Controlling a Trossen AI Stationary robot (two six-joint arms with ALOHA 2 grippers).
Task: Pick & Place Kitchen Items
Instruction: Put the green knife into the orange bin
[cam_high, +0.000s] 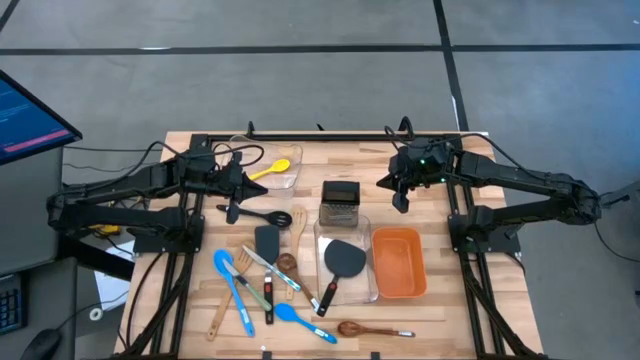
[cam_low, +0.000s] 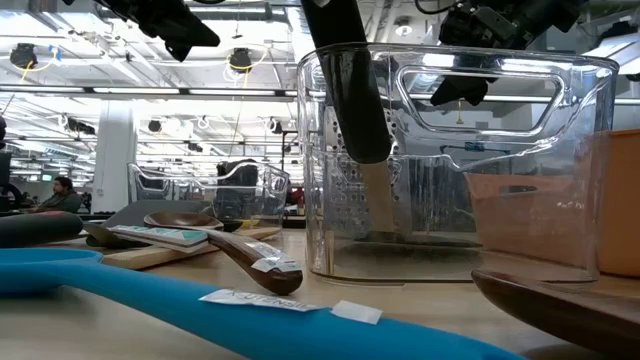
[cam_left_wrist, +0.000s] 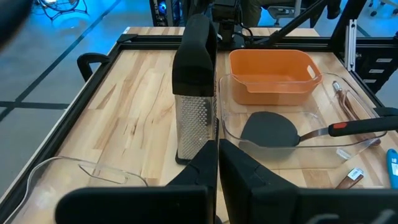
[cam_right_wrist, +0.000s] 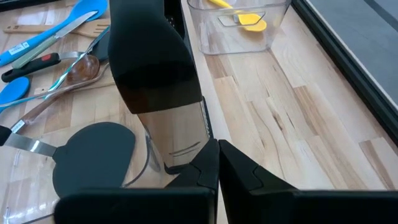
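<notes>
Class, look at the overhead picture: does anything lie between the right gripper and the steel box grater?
Nothing visible does. The right gripper hangs above bare wood to one side of the box grater, which stands upright. The clear bin holding a black turner and the orange bin sit nearer the table's front edge, off that line.

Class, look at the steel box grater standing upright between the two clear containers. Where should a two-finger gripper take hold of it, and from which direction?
Grip the box grater by its black handle across the top, coming straight down from above. It stands upright, so the handle is its highest part. The perforated steel walls below widen toward the base, and the clear tub sits close against one side. This is a judgement.
</notes>
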